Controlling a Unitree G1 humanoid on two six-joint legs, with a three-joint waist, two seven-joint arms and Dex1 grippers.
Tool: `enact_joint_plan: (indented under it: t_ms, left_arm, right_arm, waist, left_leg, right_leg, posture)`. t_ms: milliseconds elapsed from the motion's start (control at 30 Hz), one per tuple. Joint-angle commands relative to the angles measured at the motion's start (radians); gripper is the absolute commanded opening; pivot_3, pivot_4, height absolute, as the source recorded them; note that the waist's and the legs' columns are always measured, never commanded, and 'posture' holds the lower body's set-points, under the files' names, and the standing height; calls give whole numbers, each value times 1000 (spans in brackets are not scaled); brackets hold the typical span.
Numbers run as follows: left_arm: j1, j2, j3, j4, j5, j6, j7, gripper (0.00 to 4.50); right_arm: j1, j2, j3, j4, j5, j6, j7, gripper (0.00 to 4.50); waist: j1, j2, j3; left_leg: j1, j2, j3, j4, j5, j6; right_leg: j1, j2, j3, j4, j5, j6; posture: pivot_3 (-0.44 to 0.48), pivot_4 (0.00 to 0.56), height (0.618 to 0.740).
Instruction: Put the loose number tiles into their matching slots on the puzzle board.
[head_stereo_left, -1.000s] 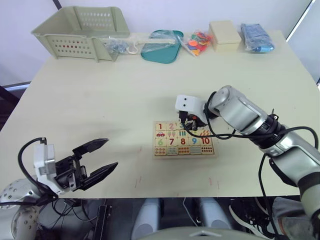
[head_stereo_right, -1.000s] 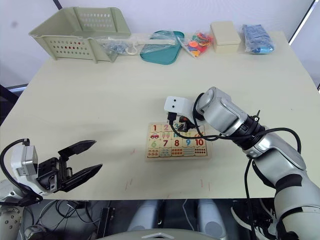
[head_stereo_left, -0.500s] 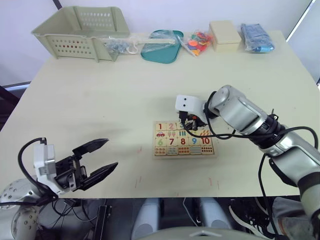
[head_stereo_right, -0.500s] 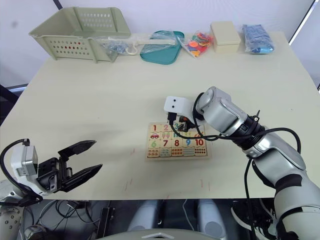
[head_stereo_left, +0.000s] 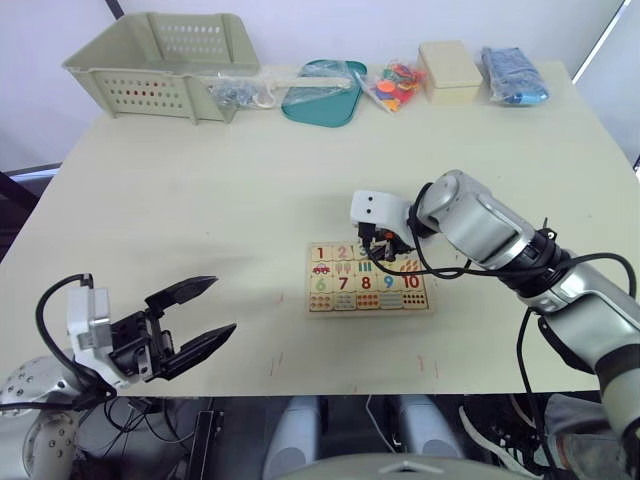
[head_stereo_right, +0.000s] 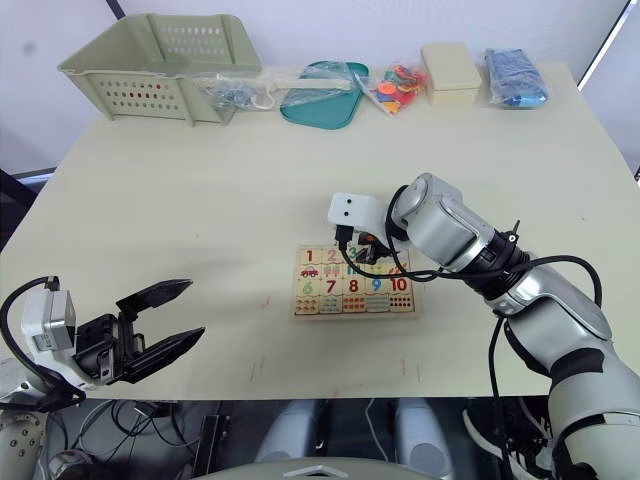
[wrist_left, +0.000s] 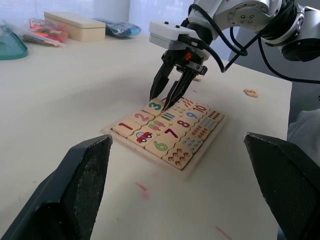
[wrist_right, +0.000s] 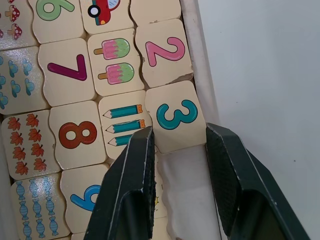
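The right tool (wrist_left: 170, 95) stands over the far row of the puzzle board (head_stereo_left: 368, 279), its two black fingers (wrist_right: 131, 192) apart and straddling the tile printed with a teal 3 (wrist_right: 175, 117), one finger on each side of it. That tile lies in the board's edge row right beside the pink 2 tile (wrist_right: 164, 51), slightly askew, with a bare recess (wrist_right: 185, 185) next to it between the fingers. The 1 tile (head_stereo_left: 321, 253) sits at the row's left end (the 6 to 10 row is full second from the near edge). One small tile (wrist_left: 250, 92) lies loose on the bench (head_stereo_left: 200, 200), well apart from the board on its right side; its digit cannot be read. The left tool (head_stereo_left: 190, 325) hangs at the bench's near left edge, fingers spread wide and holding nothing.
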Motion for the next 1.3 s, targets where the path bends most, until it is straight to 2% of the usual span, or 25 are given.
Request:
enact_joint_plan:
  t_ms: [33,1300]
  left_arm:
    - [12,7,33,-28,-15,-11,-6,4500]
    - [21,1,25,-21,-13,-28,-13,4500]
  right_arm:
    - [-5,1,-7,-24,-3,-6,7,969]
    - [-10,10,-14,-11,-11,-5,11,969]
  waist:
    - [0,0,0]
    - [0,0,0]
  left_leg:
    - [0,0,0,0,0,0]
    - [0,0,0,0,0,0]
  right_leg:
    - [0,0,0,0,0,0]
    - [0,0,0,0,0,0]
  posture:
    - [0,150,740]
    - [0,150,740]
